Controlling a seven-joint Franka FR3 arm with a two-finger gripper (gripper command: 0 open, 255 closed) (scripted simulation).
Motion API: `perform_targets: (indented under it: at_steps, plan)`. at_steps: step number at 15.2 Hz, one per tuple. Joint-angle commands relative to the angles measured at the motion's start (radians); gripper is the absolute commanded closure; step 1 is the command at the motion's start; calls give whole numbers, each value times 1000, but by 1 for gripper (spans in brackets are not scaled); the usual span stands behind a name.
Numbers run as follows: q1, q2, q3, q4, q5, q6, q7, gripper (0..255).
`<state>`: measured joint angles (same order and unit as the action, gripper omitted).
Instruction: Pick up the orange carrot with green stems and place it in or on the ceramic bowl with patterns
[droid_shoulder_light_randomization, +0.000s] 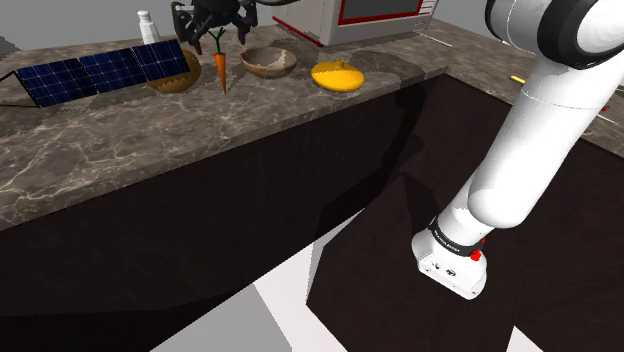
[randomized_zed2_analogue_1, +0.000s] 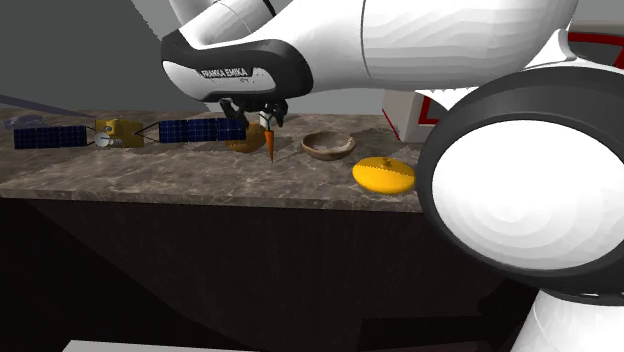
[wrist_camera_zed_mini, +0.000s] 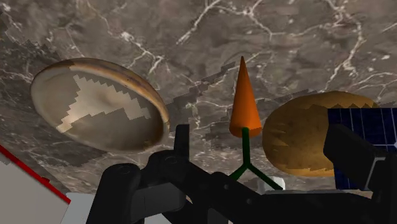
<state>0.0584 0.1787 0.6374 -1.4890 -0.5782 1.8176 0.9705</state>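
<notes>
In the shoulder view the carrot stands tip-down below the tool, not yet lifted for carrying to the bowl at its 3 o'clock. In the second exterior view it stands tip-down on the counter. In the wrist view the tool looks wide open around the stems.

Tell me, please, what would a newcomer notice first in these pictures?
The orange carrot stands out: it stands tip-down below the open black gripper on the dark veined counter. Either side of it lie the patterned bowl and a blue solar-panel model, and the large white arm crosses the shoulder view's right.
</notes>
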Motion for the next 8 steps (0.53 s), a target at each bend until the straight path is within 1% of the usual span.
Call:
perform_targets:
  at_steps: [1, 5, 8]
  plan:
    - [-2, 11, -4, -9, -10, 19, 6, 0]
    - [-11, 22, -11, -38, -18, 58, 13, 0]
    - [-11, 22, -11, -38, -18, 58, 13, 0]
